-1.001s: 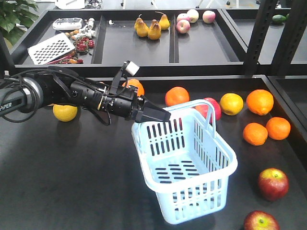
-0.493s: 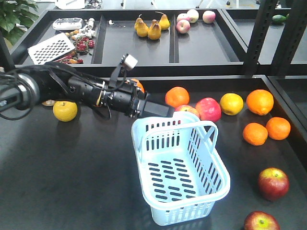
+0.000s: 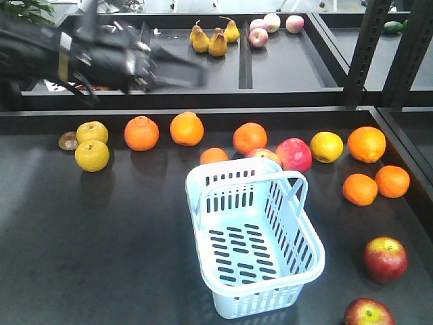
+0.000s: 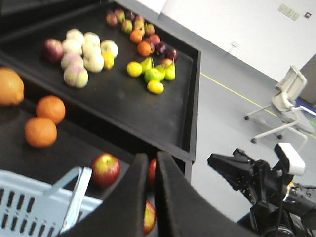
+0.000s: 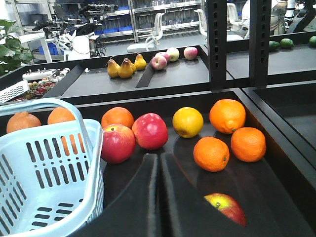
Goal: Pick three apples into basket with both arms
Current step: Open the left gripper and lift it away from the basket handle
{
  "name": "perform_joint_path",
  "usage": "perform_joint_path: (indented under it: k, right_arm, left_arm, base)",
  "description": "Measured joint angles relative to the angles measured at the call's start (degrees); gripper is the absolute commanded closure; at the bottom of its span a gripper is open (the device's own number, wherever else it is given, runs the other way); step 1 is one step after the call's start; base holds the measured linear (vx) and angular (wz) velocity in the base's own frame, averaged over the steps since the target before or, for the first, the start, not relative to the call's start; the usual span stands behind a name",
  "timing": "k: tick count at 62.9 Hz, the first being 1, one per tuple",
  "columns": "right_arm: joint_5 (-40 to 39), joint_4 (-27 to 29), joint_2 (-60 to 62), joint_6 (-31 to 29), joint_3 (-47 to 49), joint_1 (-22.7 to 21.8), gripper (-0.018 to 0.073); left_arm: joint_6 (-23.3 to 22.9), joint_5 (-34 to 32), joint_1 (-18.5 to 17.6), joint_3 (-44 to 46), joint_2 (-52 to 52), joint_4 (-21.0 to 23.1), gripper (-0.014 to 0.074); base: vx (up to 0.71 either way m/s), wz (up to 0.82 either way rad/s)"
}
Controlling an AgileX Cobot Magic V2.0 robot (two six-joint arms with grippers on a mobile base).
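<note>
The light-blue basket (image 3: 250,237) stands empty on the black table, its handle (image 3: 295,177) up. Two dark-red apples (image 3: 385,259) (image 3: 369,313) lie at the table's front right; in the left wrist view three apples show, one plain (image 4: 105,169) and two partly behind the fingers. My left gripper (image 3: 189,73) hangs blurred high over the back shelf, far from the basket; its jaws (image 4: 152,155) stand shut with nothing held. My right gripper (image 5: 159,157) is shut and empty, low beside the basket (image 5: 49,168), with an apple (image 5: 227,207) just to its right.
Oranges (image 3: 366,143), a yellow fruit (image 3: 327,146) and two red apples (image 3: 293,154) line the table behind the basket. Yellow-green fruit (image 3: 91,155) lies far left. The back shelf holds pears (image 3: 216,40) and pale apples (image 3: 270,22). Black posts (image 3: 365,54) rise at right.
The left arm has lifted off the basket and swung up and back to the left. The basket, tilted a second ago, now rests flat on the table.
</note>
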State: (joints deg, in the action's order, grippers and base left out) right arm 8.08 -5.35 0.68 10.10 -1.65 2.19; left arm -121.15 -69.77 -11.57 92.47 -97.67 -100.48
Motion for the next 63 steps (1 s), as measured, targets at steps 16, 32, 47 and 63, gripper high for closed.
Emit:
perform_joint_path:
  k: [16,32,47,63]
  right_arm:
    - [0.0,0.0,0.0,0.0,0.0,0.0,0.0566]
    - [0.0,0.0,0.0,0.0,0.0,0.0,0.0566]
    - [0.0,0.0,0.0,0.0,0.0,0.0,0.0566]
    - [0.0,0.0,0.0,0.0,0.0,0.0,0.0566]
  left_arm:
    - [1.1,-1.0,0.8,-2.5,12.8,0.0,0.0604]
    - [5.9,-1.2,0.8,-20.1,25.4,0.0,0.0604]
    - [12.2,-0.9,0.8,-44.7,42.8,0.0,0.0604]
    - [13.2,8.6,0.8,-67.9,61.9,0.0,0.0604]
  base:
    - [0.00,0.00]
    - [0.00,0.00]
    - [0.00,0.00]
    - [0.00,0.00]
